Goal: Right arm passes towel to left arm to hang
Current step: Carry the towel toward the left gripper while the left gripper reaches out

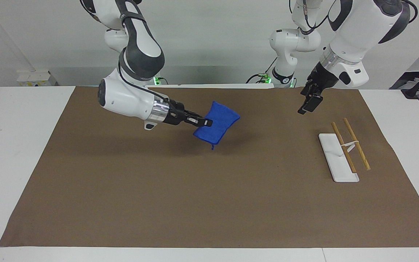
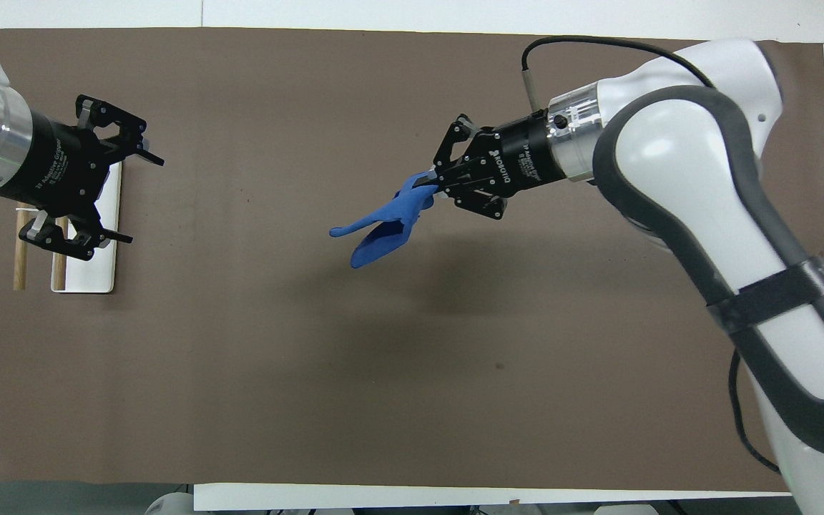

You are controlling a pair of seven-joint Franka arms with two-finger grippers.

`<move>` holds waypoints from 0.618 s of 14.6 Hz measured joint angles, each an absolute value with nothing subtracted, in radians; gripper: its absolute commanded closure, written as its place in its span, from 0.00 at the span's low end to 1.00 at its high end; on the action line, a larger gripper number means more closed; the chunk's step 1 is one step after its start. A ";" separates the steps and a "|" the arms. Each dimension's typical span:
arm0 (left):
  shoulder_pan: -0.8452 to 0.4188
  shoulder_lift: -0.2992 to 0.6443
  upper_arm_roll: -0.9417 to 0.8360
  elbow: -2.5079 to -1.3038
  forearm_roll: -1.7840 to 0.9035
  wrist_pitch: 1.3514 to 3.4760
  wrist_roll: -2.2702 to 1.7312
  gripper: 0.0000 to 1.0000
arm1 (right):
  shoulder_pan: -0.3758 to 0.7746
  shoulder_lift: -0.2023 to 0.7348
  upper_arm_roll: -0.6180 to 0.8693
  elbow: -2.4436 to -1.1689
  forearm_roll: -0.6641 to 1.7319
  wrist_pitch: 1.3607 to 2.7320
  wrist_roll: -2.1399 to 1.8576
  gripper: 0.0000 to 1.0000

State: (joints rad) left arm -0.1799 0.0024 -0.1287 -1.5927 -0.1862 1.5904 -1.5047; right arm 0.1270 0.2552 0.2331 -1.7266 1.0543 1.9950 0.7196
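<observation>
Here the towel [image 1: 216, 122] is gripped at one edge by the right hand [image 1: 205, 122], whose fingers are clenched on the blue cloth. The towel is held up in the air over the middle of the brown mat [image 1: 209, 203], clear of the surface, with the rest of the cloth hanging free below and beside the fingertips; a thin loop is seen dangling from its lowest corner. In the overhead view the cloth [image 2: 382, 232] is seen edge-on, folded into a trough shape that spreads away from the right hand [image 2: 432, 187].

The left hand [image 1: 307, 104] is held in the air over the mat at the left arm's end of the worktop [image 1: 16, 145], above the mat near the white tray [image 1: 336, 158]. Its fingers [image 2: 120, 237] are spread wide apart and nothing is held or touched by them. Two wooden rods [image 1: 356, 149] are carried on a white bracket rising from the tray. The two hands are well apart.
</observation>
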 measured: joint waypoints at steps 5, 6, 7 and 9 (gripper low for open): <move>-0.180 0.004 -0.173 -1.625 -0.273 1.599 -1.722 0.11 | 0.261 0.244 0.236 -1.781 1.241 2.211 0.791 0.99; -0.180 0.004 -0.180 -1.636 -0.281 1.607 -1.734 0.11 | 0.275 0.242 0.236 -1.782 1.253 2.225 0.804 0.99; -0.180 0.004 -0.188 -1.654 -0.284 1.630 -1.738 0.11 | 0.283 0.240 0.236 -1.782 1.262 2.234 0.817 0.99; -0.180 0.005 -0.204 -1.692 -0.286 1.710 -1.735 0.08 | 0.283 0.239 0.235 -1.783 1.271 2.240 0.835 0.99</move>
State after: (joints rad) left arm -0.1803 0.0049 -0.2043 -1.6915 -0.2862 1.7097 -1.7351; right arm 0.2826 0.2387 0.2353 -1.7827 1.2705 2.2403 0.8350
